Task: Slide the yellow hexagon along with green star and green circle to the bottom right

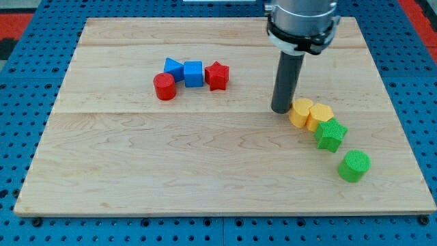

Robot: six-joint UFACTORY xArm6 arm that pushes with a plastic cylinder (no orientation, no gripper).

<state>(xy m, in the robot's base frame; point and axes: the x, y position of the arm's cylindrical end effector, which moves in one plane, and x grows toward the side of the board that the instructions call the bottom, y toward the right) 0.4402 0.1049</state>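
Observation:
My tip (280,108) rests on the board just left of a yellow block (299,112), touching or nearly touching it. The yellow hexagon (319,116) sits right beside that block, on its right. The green star (331,134) lies just below and right of the hexagon, touching it. The green circle (354,166) stands apart, lower and further right, near the board's bottom right.
A red circle (164,87), a blue triangle (173,67), a blue cube (194,74) and a red star (217,75) form a cluster at the upper left. The wooden board (136,171) lies on a blue pegboard surface.

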